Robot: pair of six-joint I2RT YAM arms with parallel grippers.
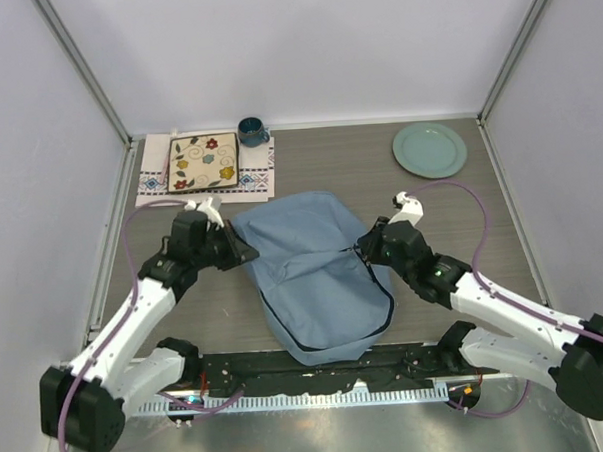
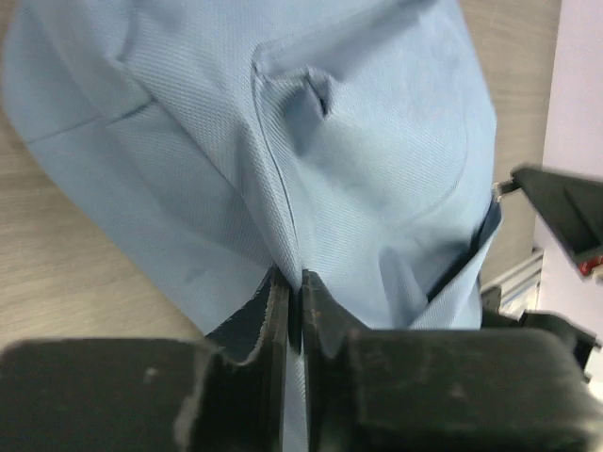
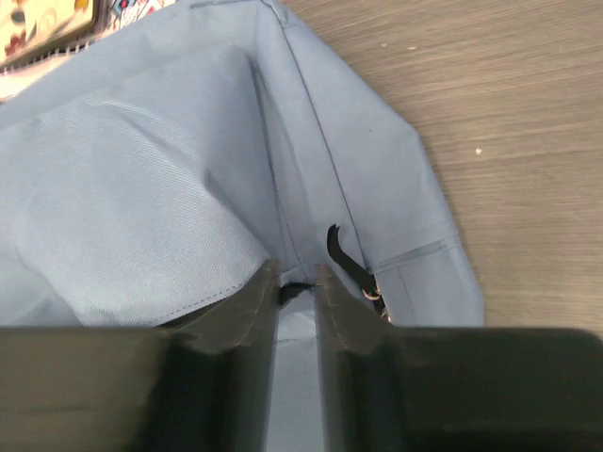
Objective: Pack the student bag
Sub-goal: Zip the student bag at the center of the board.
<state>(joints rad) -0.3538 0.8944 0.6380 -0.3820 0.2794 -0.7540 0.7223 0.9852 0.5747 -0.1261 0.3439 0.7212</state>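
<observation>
the student bag (image 1: 319,285) lies at the centre of the table (image 1: 328,155). the left gripper (image 2: 294,285) is pinched tight on fabric at the bag's left edge. the right gripper (image 3: 297,281) stands narrow around a zipper pull at the bag's right edge; you cannot tell whether it clamps. behind the bag to the left lie a floral book (image 1: 204,162) on a patterned cloth (image 1: 257,178) and a dark mug (image 1: 252,131). behind it to the right, well apart, sits a green plate (image 1: 429,148). bare table shows on both sides of the bag. a black rail (image 1: 318,370) runs just at its near edge.

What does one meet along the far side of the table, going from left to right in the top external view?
Floral-patterned square lying on an embroidered cloth → dark blue mug → pale green plate.
</observation>
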